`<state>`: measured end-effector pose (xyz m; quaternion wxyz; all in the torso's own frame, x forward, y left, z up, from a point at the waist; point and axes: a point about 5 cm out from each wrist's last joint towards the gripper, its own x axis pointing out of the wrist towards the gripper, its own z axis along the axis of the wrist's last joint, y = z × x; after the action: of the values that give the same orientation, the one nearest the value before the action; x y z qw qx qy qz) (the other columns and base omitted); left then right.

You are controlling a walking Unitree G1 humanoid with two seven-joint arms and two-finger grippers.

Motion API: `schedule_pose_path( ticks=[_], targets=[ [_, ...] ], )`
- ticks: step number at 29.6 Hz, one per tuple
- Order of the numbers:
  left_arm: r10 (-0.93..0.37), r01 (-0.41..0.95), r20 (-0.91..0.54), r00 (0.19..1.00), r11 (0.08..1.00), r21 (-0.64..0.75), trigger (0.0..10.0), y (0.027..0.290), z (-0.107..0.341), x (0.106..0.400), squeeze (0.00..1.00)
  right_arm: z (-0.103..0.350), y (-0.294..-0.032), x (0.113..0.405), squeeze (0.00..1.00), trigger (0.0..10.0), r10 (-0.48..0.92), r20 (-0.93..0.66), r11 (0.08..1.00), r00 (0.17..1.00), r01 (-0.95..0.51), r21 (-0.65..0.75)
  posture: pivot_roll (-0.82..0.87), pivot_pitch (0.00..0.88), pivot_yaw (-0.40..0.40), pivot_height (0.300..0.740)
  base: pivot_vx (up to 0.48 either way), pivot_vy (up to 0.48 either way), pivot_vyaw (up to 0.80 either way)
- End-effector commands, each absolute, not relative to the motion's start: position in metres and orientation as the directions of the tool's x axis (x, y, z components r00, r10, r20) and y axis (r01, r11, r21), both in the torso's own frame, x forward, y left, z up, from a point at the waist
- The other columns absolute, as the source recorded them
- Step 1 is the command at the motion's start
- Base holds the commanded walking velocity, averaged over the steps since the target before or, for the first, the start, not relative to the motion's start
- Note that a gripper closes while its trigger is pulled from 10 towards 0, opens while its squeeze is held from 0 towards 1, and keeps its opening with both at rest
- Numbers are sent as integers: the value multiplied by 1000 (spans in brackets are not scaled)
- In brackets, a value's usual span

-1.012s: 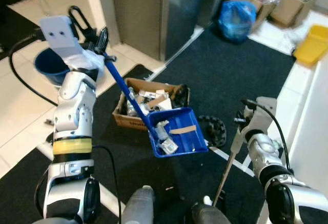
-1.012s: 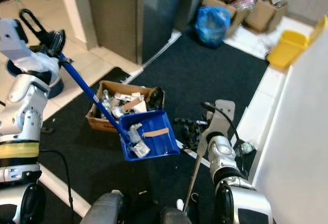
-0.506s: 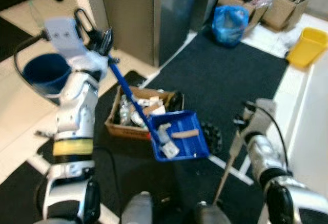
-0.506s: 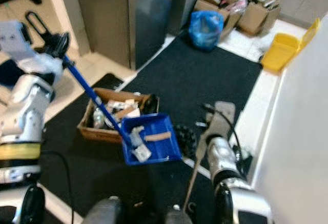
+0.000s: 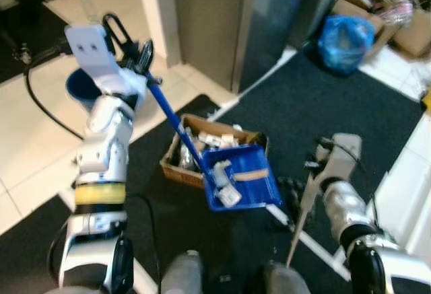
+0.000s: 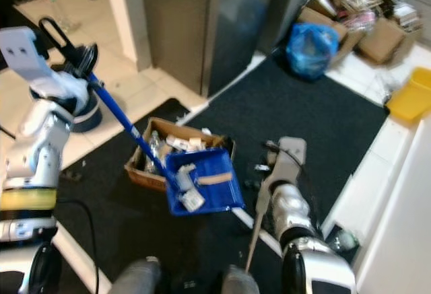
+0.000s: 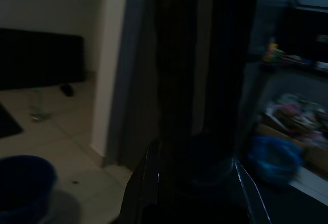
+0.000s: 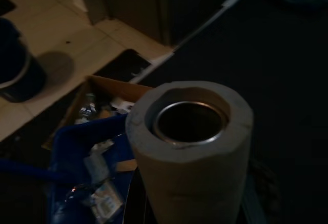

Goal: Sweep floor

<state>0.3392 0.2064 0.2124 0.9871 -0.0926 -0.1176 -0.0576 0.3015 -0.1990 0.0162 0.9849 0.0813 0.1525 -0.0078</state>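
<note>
black mat over pale tiles | left claw grips dustpan | right claw: can't tell

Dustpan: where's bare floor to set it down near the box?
Free: the dark mat between the cardboard box and the blue bag, and the tiles between the box and the blue bucket. Crowded: the box, full of litter beneath the dustpan, and the black clutter beside the right arm's broom pole.

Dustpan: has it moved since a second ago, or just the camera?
Yes, a little. The camera shifted too, but against the cardboard box the blue dustpan, held by the left tool, now overlaps more of the box's near side.
</note>
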Motion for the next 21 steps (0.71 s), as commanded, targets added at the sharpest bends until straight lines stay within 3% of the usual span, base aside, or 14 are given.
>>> schedule_pose_path(
  ticks=[1, 19, 21],
  targets=[
    [-118, 169, 280, 953, 971, -167, 10000, 202, 222, 339, 0, 21, -208, 304, 0, 10000, -46, -275, 978, 960, 99, 181, 154, 37, -14, 740, 480, 0, 0],
    [-129, 181, 284, 950, 970, -165, 10000, 199, 224, 340, 0, 19, -209, 302, 0, 10000, -58, -286, 965, 956, 127, 228, 154, 34, -12, 740, 480, 0, 0],
    [-127, 181, 282, 951, 968, -173, 10000, 199, 224, 341, 0, 19, -208, 303, 0, 10000, -52, -298, 966, 953, 124, 229, 153, 34, -12, 740, 420, 0, -706]
  ],
)
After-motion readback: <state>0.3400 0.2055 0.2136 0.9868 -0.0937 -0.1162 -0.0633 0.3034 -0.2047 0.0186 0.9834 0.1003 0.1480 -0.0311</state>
